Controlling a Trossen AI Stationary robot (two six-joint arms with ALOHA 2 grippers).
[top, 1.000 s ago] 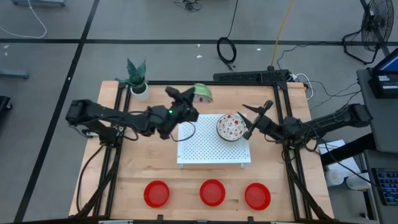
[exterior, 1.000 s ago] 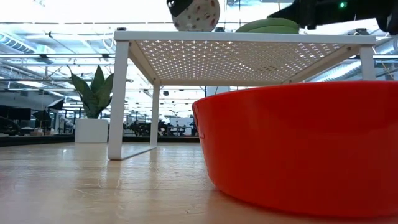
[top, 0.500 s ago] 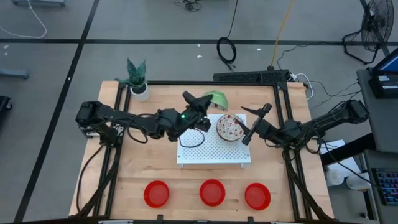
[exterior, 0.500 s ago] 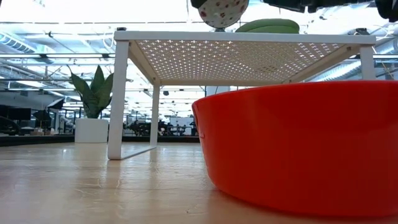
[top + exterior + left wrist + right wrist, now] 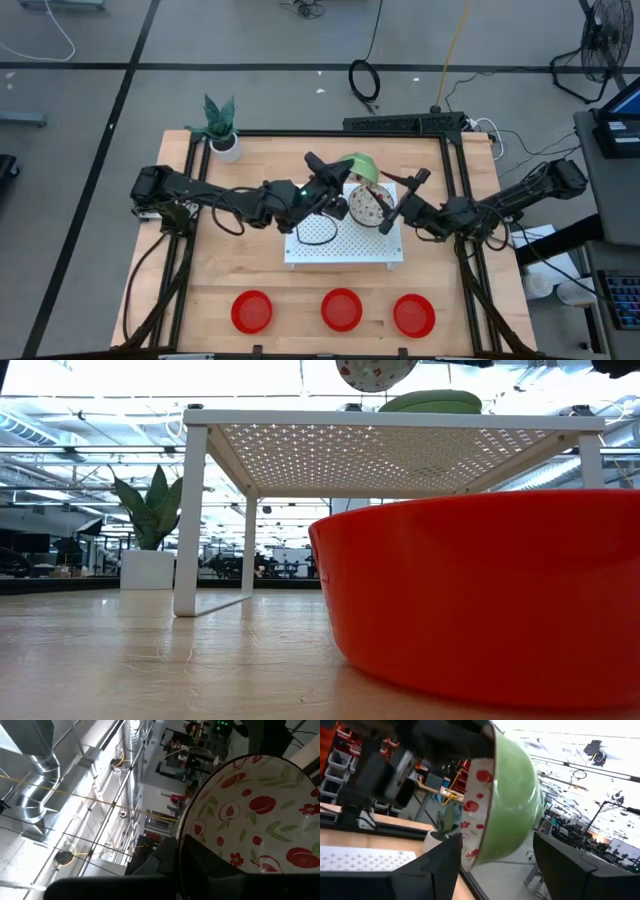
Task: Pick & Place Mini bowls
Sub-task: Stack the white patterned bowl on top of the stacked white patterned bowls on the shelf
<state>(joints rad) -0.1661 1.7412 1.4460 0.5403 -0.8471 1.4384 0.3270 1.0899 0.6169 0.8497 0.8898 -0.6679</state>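
My left gripper (image 5: 343, 183) reaches in from the table's left and is shut on a mini bowl (image 5: 358, 164), green outside and white with red speckles inside. The bowl is tipped on its side above the far edge of the white perforated board (image 5: 320, 245); its patterned inside (image 5: 375, 372) faces the near edge. A second patterned bowl (image 5: 364, 206) rests on its base on the board and shows its green side (image 5: 430, 402) in the low view. My right gripper (image 5: 398, 205) stands open just to the right of that bowl. Three red bowls (image 5: 342, 309) sit in a row by the near edge. My left gripper pinches the held bowl's rim (image 5: 187, 827), with one finger (image 5: 215, 867) inside the bowl and the other outside. The fingers come nearly level from the table's left. The bowl is lifted clear of the board and tipped, its opening turned toward the near edge.
A potted plant (image 5: 220, 128) stands at the table's far left corner. The board is a raised shelf on legs (image 5: 188, 510) with open room beneath it. One red bowl (image 5: 480, 600) sits right in front of the low camera. Bare wood lies left of the board.
My left gripper has carried its tipped bowl toward the table's right, from beyond the board's far left corner to beside the bowl resting on the board. My right gripper has edged toward the table's left, closer to that resting bowl, which has stayed put.
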